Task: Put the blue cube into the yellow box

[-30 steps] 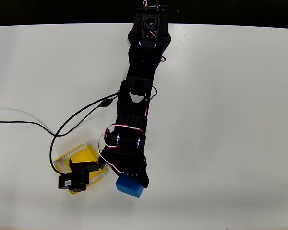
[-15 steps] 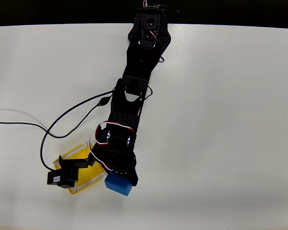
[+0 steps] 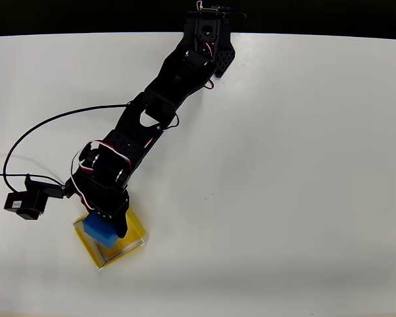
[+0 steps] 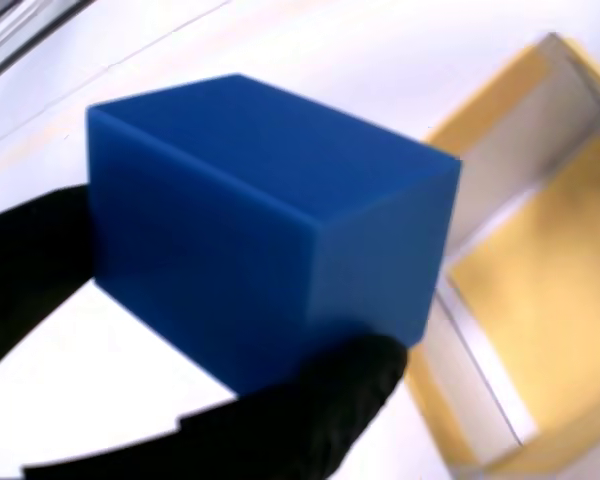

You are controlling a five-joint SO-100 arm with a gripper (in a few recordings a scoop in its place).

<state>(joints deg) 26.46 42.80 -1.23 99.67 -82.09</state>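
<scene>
Now the black two-finger gripper [image 4: 210, 350] is squeezed shut on the small bright-blue cube [image 4: 270, 220]. In the wrist view one black finger [image 4: 30, 270] sits at the left of the cube and the other black finger [image 4: 330, 400] pushes on it from the bottom, so the cube is held tight between them.

In the overhead view the cube [image 3: 99, 230] hangs at the tip of the gripper [image 3: 109, 221], in the lower left of the frame. It sits over the upper left part of the shallow yellow box with thin pale walls [image 3: 133, 228]. The cube does not touch the yellow floor but is well above it. In the wrist view the box [image 4: 540, 300] is at the right side, with one pale wall just beside the cube.

The long black arm [image 3: 158, 105] reaches down from the top middle of the frame across the white table [image 3: 303, 165]. A small black module on a black cable [image 3: 25, 203], fixed to the gripper, is held out at the left edge, apart from the box.

I think this is the step where the cube gets carried over the box and put in. Next the gripper should come down, keep the cube inside the walls, and then open its fingers to let go.
</scene>
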